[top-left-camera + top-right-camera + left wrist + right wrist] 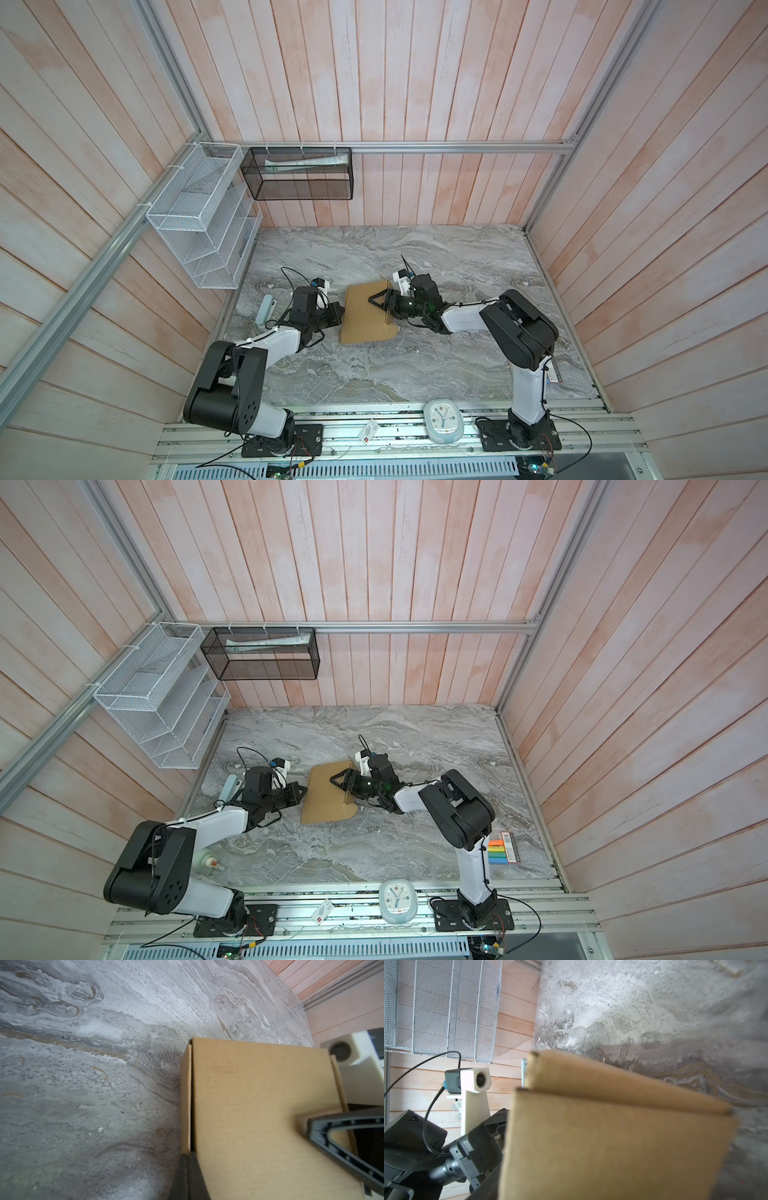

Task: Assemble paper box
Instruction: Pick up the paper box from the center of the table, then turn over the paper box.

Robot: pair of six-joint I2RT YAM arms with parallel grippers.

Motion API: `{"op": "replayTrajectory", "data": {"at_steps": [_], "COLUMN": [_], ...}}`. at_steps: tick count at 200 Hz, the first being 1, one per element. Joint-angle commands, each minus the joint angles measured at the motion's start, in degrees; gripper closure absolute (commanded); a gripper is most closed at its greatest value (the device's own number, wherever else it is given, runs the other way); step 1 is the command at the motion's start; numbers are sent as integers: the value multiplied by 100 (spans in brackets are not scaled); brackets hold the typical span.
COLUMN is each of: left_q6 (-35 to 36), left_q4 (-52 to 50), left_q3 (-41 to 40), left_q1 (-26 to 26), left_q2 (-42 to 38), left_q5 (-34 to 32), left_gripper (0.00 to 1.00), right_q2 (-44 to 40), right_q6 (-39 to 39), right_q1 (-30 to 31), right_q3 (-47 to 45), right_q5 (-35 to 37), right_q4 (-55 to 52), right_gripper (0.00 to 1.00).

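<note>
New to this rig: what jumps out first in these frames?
The brown paper box, folded up in the middle of the marble table, with both arms meeting on it. The left gripper is shut at the box's side wall, and the right gripper reaches over the lid from the opposite side. After that, the white mesh rack on the wall by the left arm.

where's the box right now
In both top views the paper box lies mid-table, between the left gripper at its left edge and the right gripper over its top.
</note>
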Motion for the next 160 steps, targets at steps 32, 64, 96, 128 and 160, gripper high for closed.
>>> {"op": "replayTrajectory", "data": {"at_steps": [32,64,96,128,160], "left_q6": [-72,-80,-62,-27,-28], "left_q4": [37,7,-41,-128,-275], "left_q3": [-86,-107,-112,-78,-26], "left_q1": [-60,-60,-56,-60,-10], "left_q2": [-235,-319,-328,-345,-539], "left_q5": [22,-22,-73,-162,-254], "left_gripper": [95,93,92,87,79], "right_q2": [18,78,61,61,27], "right_q6": [-8,19,35,76,89], "right_q1": [61,57,53,26,-16], "right_q3": [32,79,24,-72,-162], "right_q5": [104,60,113,132,156], "right_q4": [33,47,82,177,228], "right_gripper": [40,41,44,49,51]}}
